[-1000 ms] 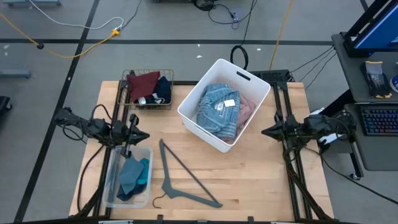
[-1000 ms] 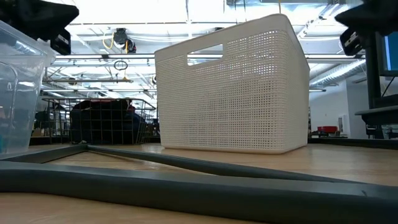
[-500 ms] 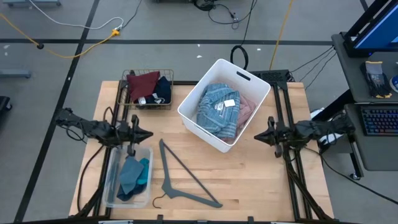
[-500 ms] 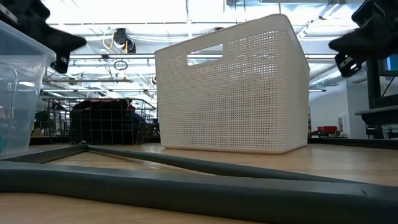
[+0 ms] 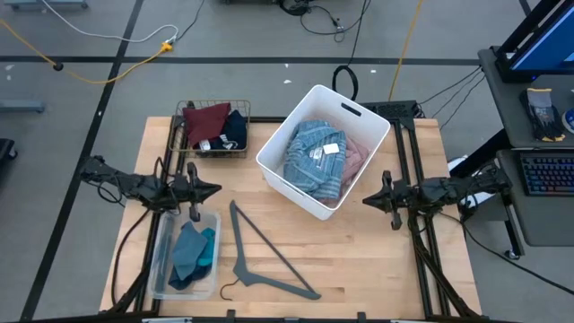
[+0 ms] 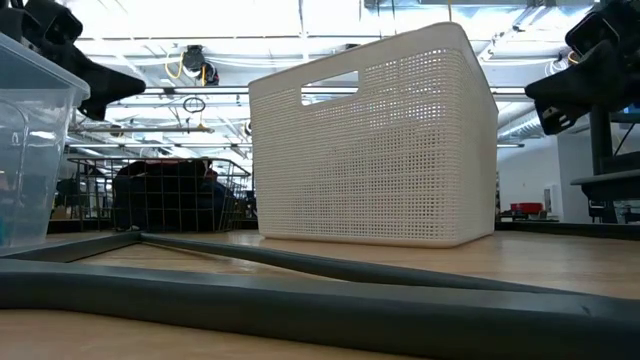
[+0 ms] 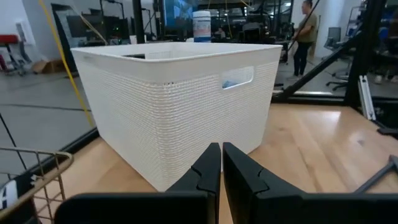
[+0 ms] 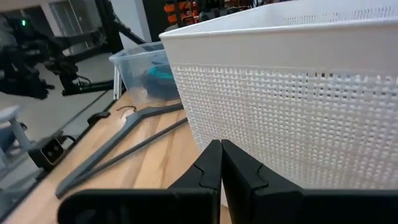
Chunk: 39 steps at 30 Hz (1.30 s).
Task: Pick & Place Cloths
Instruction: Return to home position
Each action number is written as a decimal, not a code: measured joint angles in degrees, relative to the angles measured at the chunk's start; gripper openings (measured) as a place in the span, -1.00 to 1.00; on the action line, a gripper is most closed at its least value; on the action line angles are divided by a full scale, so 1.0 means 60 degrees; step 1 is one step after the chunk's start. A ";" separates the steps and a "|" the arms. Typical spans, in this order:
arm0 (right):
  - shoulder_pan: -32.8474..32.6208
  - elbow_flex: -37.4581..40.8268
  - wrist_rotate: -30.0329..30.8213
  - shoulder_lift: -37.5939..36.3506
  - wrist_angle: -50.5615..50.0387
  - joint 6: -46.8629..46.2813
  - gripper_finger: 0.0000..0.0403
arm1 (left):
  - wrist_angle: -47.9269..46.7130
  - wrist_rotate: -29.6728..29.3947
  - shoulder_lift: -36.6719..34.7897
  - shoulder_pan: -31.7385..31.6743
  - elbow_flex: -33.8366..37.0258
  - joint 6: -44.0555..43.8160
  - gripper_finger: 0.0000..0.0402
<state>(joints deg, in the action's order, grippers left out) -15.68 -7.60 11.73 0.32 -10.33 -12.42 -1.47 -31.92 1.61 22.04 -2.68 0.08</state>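
A light-blue ribbed cloth [image 5: 314, 154] with a white tag lies on a pink cloth [image 5: 356, 158] inside the white bin [image 5: 280, 172]. A maroon cloth [image 5: 207, 120] and a dark navy piece [image 5: 235, 128] lie in the wire basket [image 5: 182, 121]. Teal and dark pieces [image 5: 193, 251] lie in the clear tub [image 5: 162, 256]. My left gripper [image 5: 215, 189] is shut and empty above the tub's far end, pointing at the bin. My right gripper [image 5: 366, 199] is shut and empty to the right of the bin.
A grey plastic hanger [image 5: 260, 256] lies flat on the wooden table [image 5: 359, 260] between tub and bin, toward the near edge. Black arm frames stand at the table's left and right sides. Bare wood shows near the right near corner.
Both arms have swung inward toward the bin: the left gripper has moved right over the tub's far end, and the right gripper has come down and moved slightly left. No cloth has moved.
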 joint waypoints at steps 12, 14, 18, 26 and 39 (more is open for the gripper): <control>0.0000 0.0018 0.0006 0.0000 -0.0076 0.0472 -0.98 | 0.0000 -0.0001 0.0000 0.0000 0.0000 0.0212 -0.91; 0.0000 0.0018 0.0009 0.0000 -0.0078 0.0474 -0.98 | 0.0000 -0.0001 0.0000 0.0000 0.0000 0.0208 -0.91; 0.0000 0.0025 0.0015 0.0000 -0.0087 0.0476 -0.98 | 0.0001 -0.0001 0.0000 0.0000 0.0000 0.0197 -0.91; 0.0000 0.0029 0.0022 0.0004 -0.0095 0.0475 -0.98 | -0.0001 0.0002 0.0000 0.0001 0.0000 0.0197 -0.91; -0.0003 0.0036 0.0022 0.0004 -0.0098 0.0473 -0.98 | -0.0001 0.0003 0.0000 0.0004 0.0000 0.0197 -0.91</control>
<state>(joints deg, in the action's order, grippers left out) -15.70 -7.38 11.86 0.34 -10.92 -9.58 -1.48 -31.90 1.61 22.06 -2.68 1.26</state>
